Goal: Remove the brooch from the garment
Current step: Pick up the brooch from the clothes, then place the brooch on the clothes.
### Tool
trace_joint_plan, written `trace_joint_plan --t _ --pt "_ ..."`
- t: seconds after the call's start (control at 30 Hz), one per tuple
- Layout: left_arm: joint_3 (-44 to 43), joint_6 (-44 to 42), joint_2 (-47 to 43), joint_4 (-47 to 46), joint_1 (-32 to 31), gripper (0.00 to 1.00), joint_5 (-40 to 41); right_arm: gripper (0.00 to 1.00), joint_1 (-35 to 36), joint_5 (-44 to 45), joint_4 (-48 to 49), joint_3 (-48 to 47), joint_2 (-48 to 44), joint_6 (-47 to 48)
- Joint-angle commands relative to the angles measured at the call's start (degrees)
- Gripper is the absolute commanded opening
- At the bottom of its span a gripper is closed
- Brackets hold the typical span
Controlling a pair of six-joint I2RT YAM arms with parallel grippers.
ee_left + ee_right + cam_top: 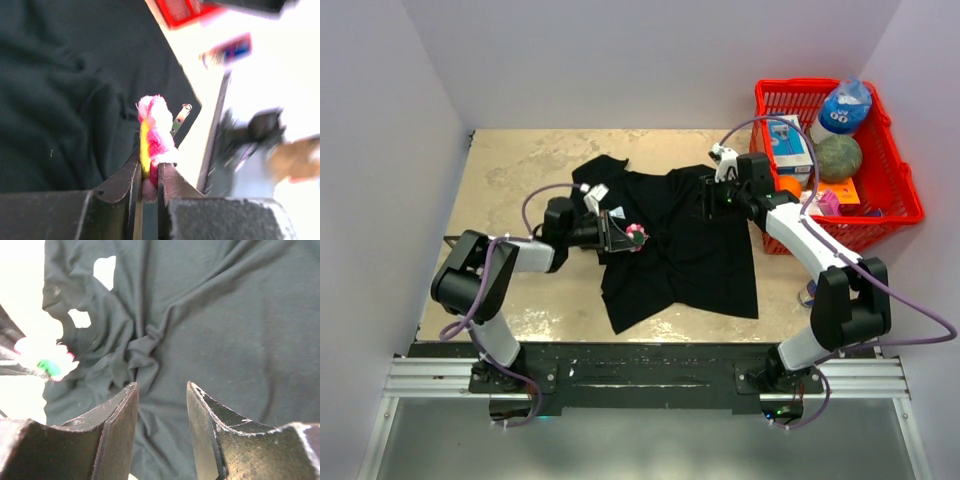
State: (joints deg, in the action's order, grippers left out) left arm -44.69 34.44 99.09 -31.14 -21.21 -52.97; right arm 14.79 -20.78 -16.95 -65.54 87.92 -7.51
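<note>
A red basket (895, 165) sits at the right edge of the beige table (520, 170). Inside it, a blue and white bag (844, 106) lies at the back, a green melon (838, 157) just in front of the bag, and a white box (790, 145) at the left. An orange ball (789, 186) is by the basket's front left corner.

**user1:** So the room is basically a box? Plain pale walls (650, 60), faintly lavender, stand at the back and on both sides, all evenly lit.

**user2:** Yep. The tabletop (510, 170) is beige and marbled-looking. A metal rail (420, 380) runs along its near edge, with a grey surface (640, 440) below that.
</note>
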Motion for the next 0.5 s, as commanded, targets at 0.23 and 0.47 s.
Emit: trace_joint_plan --t 0.23,0.47 --pt "21.7 33.2 -11.7 -15.6 -1.5 0.16 13.3 0.46 0.9 -8.7 0.8 4.4 2.6 1.3" --pt "13.4 17.1 -16.8 14.8 3.8 0.67 15.9 0.46 2.2 -8.0 2.8 0.0 8.0 -1.6"
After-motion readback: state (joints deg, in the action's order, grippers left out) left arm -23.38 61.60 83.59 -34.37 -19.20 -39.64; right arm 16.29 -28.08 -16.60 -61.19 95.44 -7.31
